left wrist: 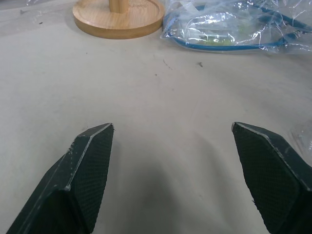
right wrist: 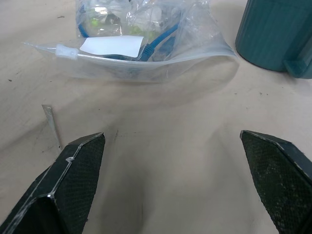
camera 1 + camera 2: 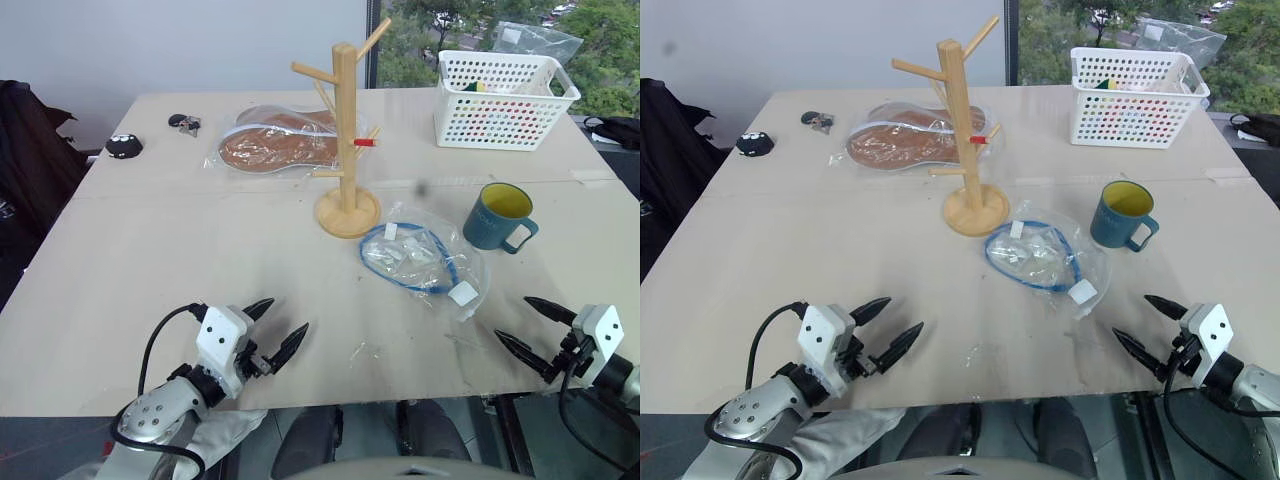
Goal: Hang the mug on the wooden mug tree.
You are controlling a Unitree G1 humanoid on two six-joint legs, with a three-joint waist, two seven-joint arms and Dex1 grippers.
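Plainly, the largest task thing is the wooden mug tree (image 3: pixel 346 150), standing upright in the upper middle of the left eye frame on its round base, with angled pegs up the post and one short peg tipped red. It looks stiff and light; a sideways push on a peg would probably tip or slide it, so the mug should come down onto a peg gently.

The mug (image 3: pixel 499 217) stands upright in the right middle of the frame, well apart from the tree, with a clear plastic bag (image 3: pixel 425 260) of blue cable lying between them. Its teal body looks faintly ribbed and glazed, so I judge it hard, fairly heavy for its bulk, slippery and breakable if dropped. The loop handle points toward the lower right of the frame. Gripping across the rim or wall on the side away from the handle would leave the loop free for a peg.

The right gripper (image 3: pixel 535 328) sits at the lower right, nearest the mug, jaws spread wide and holding nothing. The left gripper (image 3: pixel 281 327) sits at the lower left, jaws likewise apart and empty.

No brand or writing can be read; a white label on the bag looks blank.
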